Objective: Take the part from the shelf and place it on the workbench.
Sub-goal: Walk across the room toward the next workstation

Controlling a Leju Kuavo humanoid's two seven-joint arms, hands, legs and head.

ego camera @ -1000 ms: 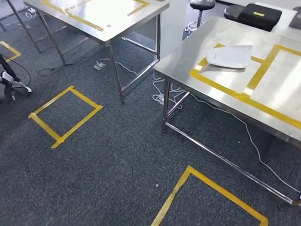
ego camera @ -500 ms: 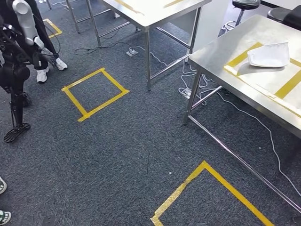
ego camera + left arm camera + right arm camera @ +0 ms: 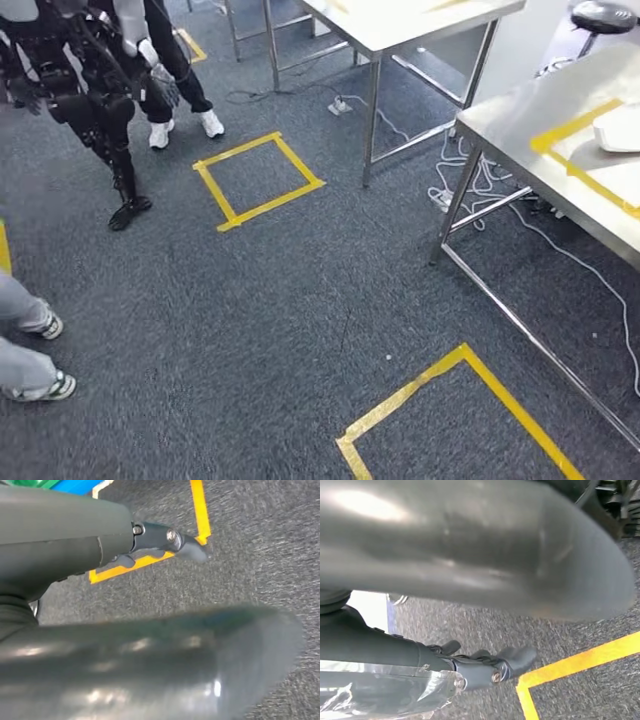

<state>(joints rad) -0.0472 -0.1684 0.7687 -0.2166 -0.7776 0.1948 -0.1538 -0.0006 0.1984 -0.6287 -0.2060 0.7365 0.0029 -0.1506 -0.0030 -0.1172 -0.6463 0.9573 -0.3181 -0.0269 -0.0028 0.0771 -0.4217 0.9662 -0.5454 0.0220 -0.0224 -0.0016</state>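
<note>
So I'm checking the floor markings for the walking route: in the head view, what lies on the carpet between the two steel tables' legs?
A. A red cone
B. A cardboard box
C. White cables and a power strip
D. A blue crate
C: white cables trail across the dark carpet by the table legs, with a power strip lying near the far table, beside the near table.

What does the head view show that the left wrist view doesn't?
Only the head view shows the steel tables, a white part lying on one, cables, another robot and people's shoes. Only the left wrist view shows the left robot hand, seen close and blurred, with a dark finger. Both show grey carpet with yellow tape squares.
</note>
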